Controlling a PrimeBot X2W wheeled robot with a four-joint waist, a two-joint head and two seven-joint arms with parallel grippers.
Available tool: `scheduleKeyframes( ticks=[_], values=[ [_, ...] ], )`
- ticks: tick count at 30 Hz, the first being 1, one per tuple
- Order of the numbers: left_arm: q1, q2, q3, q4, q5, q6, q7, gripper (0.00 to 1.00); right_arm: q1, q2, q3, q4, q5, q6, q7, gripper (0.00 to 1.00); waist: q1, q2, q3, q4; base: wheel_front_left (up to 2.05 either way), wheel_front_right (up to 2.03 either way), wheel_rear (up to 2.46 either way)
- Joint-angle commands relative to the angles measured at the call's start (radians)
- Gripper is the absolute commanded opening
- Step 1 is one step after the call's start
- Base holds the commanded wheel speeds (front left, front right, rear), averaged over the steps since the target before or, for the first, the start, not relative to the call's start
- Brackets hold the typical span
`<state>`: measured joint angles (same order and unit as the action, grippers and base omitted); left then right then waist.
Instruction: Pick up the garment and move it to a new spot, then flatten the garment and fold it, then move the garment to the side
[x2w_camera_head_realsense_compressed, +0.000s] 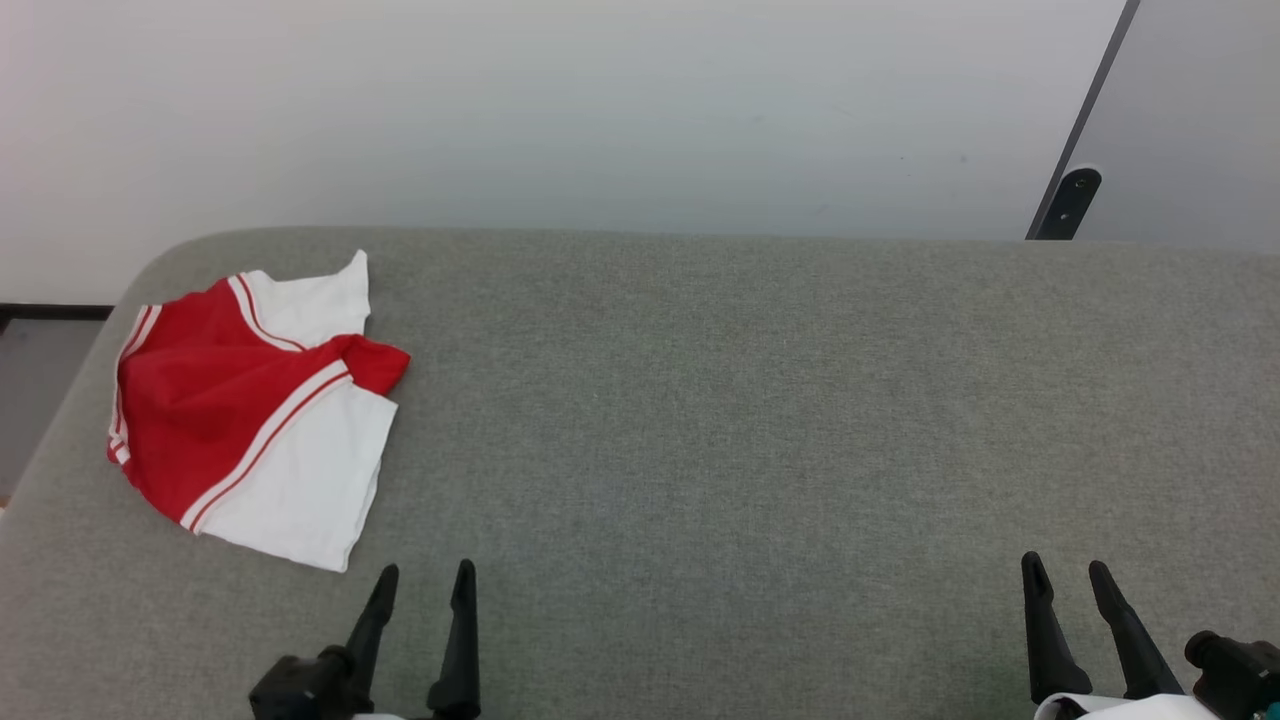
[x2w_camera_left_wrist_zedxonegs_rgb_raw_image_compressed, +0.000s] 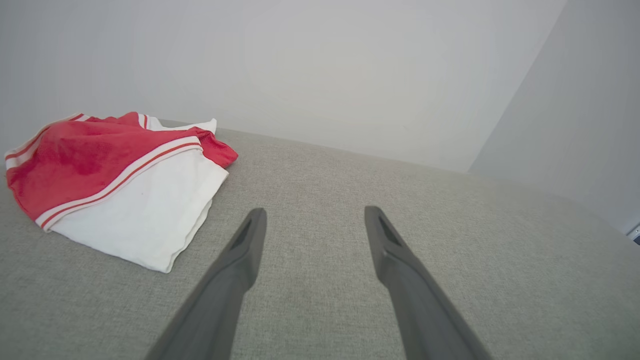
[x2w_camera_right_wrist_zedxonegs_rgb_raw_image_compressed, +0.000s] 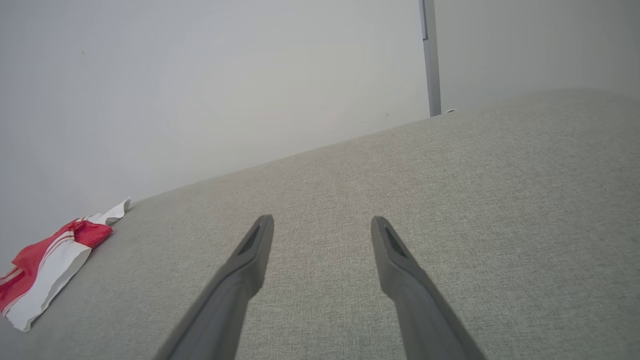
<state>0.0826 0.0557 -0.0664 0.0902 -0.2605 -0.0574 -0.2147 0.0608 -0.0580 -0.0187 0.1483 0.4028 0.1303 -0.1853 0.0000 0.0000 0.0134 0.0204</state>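
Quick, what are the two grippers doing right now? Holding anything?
Left gripper: open, holding nothing, not touching the garment.
Right gripper: open, holding nothing.

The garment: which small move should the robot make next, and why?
Probably the left gripper should reach forward and to its left, toward the near white edge of the garment. The garment lies bunched at the left end of the grey surface, untouched; both grippers are open and empty, and the right gripper is much farther away.
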Motion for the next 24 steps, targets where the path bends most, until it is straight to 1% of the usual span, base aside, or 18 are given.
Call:
scheduleKeyframes(
  ticks=[1, 11, 19, 24],
  values=[
    [0.005, 0.0, 0.003, -0.003, 0.009, -0.005, -0.007, 1.0, 0.008, 0.001, 0.002, -0.008, -0.017, 0.001, -0.008, 1.0, 0.0, 0.0, 0.0, 0.0, 0.0, 0.0, 0.0],
    [0.013, -0.004, 0.007, -0.001, 0.082, -0.009, -0.027, 1.0, 0.019, 0.003, -0.005, -0.004, -0.068, 0.001, -0.031, 1.0, 0.0, 0.0, -0.002, 0.001, 0.0, 0.0, 0.0],
    [0.03, -0.005, 0.017, -0.011, 0.13, -0.003, -0.042, 1.0, 0.029, 0.004, 0.0, 0.008, -0.137, 0.001, -0.044, 1.0, 0.0, 0.0, -0.006, -0.002, 0.0, 0.0, 0.0],
    [0.037, -0.005, 0.019, -0.003, 0.148, -0.008, -0.05, 1.0, 0.032, 0.004, 0.002, 0.017, -0.168, 0.001, -0.054, 1.0, 0.0, 0.0, -0.006, -0.002, 0.0, 0.0, 0.0]
  ],
)
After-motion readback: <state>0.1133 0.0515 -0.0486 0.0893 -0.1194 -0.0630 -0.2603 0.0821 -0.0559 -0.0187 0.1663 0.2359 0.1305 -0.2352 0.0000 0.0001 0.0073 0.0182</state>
